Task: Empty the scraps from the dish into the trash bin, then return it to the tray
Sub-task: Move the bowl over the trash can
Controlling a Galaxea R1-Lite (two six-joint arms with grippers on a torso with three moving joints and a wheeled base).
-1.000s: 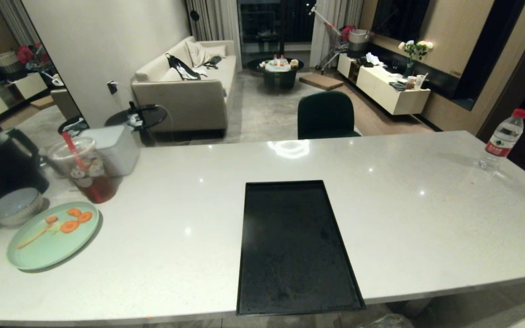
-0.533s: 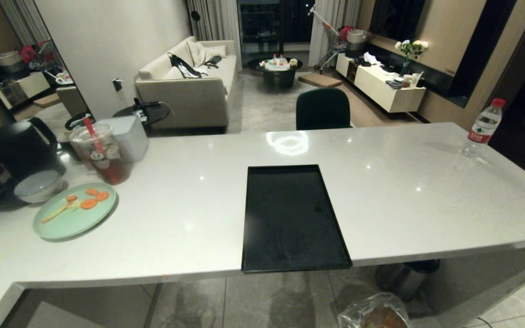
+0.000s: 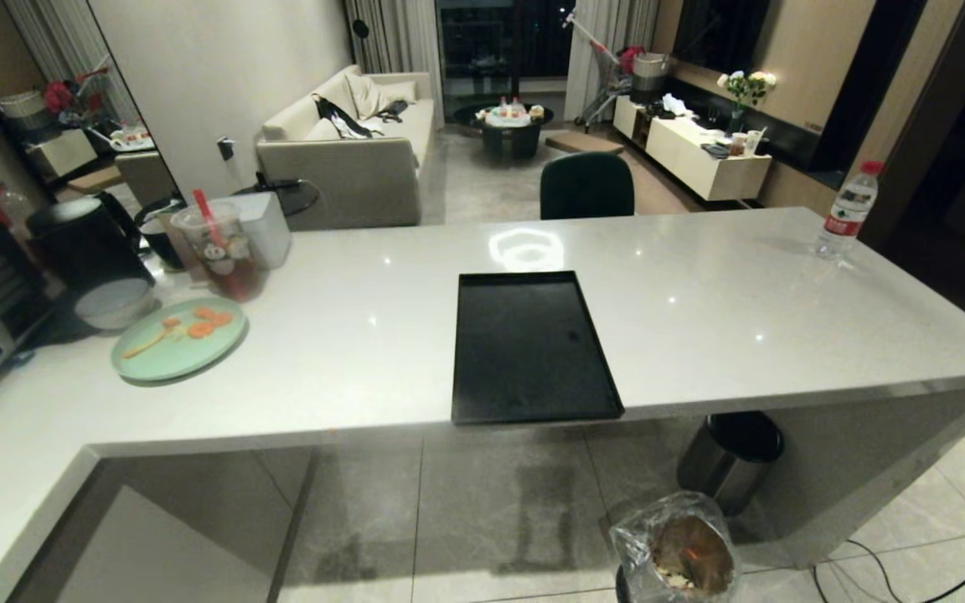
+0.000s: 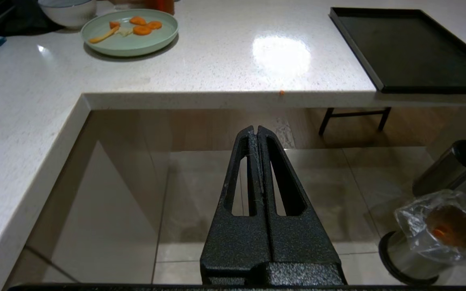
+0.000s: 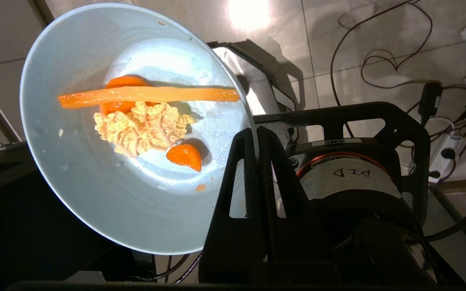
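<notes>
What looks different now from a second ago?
Only I moved: I drew back, so the floor and the bagged trash bin came into view. Nothing on the counter shifted; the tray is still bare. The right hand stays clamped on the dish, scraps inside.

Head camera looks down across the table [image 3: 348,368]; left wrist camera, lower, shares tray [image 3: 528,347] and bin [image 3: 675,553]; right wrist camera sits close over the dish [image 5: 95,194].

Only one marking is legible to me: handwritten letters, seen upside down, apparently "PID", on the pale round housing [image 5: 348,180] at three o'clock of my right gripper [image 5: 256,135].
</notes>
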